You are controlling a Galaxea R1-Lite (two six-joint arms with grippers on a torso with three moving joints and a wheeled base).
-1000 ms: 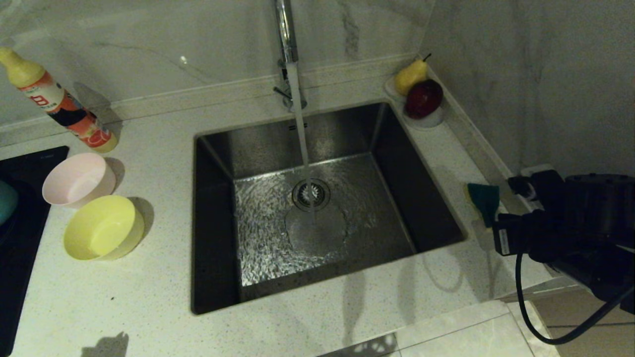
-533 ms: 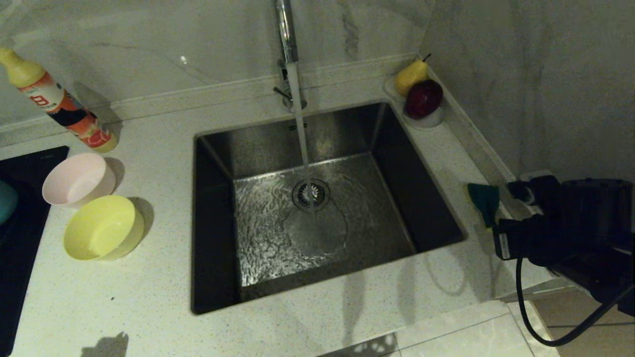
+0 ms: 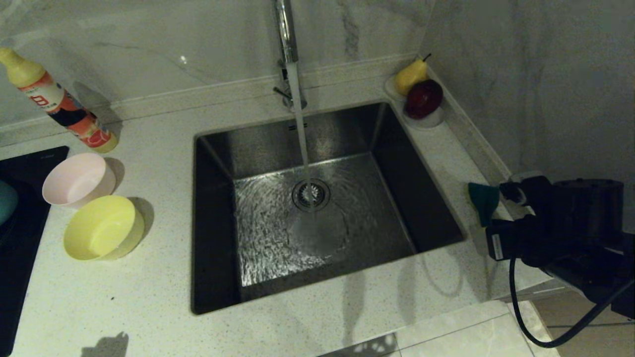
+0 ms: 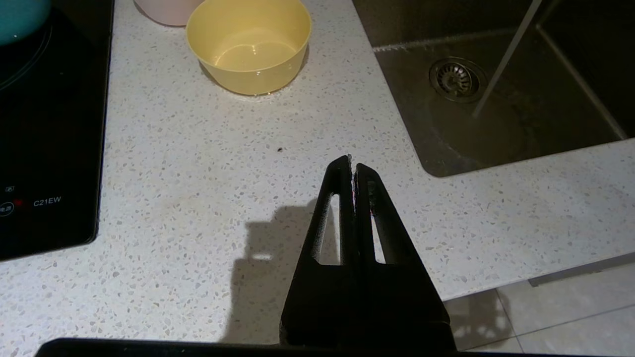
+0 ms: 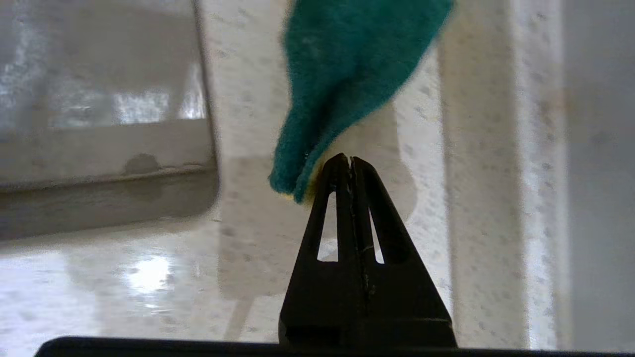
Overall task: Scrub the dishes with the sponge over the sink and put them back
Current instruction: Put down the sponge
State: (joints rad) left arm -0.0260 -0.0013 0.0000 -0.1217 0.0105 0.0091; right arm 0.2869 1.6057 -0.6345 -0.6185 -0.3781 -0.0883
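The sponge [image 3: 482,199], dark green over yellow foam, hangs pinched by one end just above the counter right of the sink [image 3: 397,163]. My right gripper [image 3: 490,220] is shut on it; in the right wrist view the sponge [image 5: 347,64] tapers down into the closed fingertips of the gripper [image 5: 350,158]. A pink bowl [image 3: 77,178] and a yellow bowl [image 3: 101,227] stand left of the sink. A blue bowl [image 3: 4,201] peeks in on the cooktop. My left gripper [image 4: 351,161] is shut and empty, low over the counter in front of the yellow bowl [image 4: 248,44].
Water runs from the chrome tap [image 3: 285,29] onto the drain [image 3: 311,194]. A detergent bottle [image 3: 59,104] stands at the back left. A white dish [image 3: 430,120] with a pear and an apple sits in the back right corner. The black cooktop [image 3: 20,238] lies far left; a wall rises close on the right.
My right arm has crept slightly left toward the sink with the sponge in it. The bowls and the left arm have not moved.
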